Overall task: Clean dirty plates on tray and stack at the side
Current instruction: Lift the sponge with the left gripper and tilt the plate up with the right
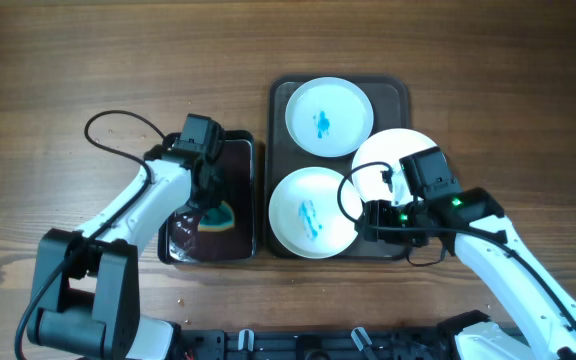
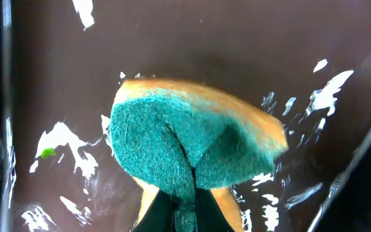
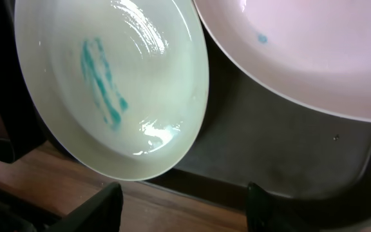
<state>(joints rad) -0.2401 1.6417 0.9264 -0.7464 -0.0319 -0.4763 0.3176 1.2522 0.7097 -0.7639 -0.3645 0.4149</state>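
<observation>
The dark tray [image 1: 280,100] holds three white plates. The far plate [image 1: 329,117] and the near-left plate [image 1: 313,212] carry teal smears. The right plate [image 1: 393,150] lies partly under my right arm. My left gripper [image 2: 185,212] is shut on a teal sponge [image 2: 172,142] with a yellow underside, pinching it into a fold over the small black tray [image 1: 243,150]. My right gripper [image 3: 182,200] stands open above the tray's near rim [image 3: 282,148], with nothing between its fingers. The smeared plate [image 3: 108,84] lies just ahead of it, and the right plate [image 3: 314,51] shows one small blue dot.
The black tray's wet, shiny floor [image 2: 57,77] surrounds the sponge. Bare wooden table [image 1: 68,70] lies left of and behind both trays. A black cable [image 1: 118,120] loops from the left arm.
</observation>
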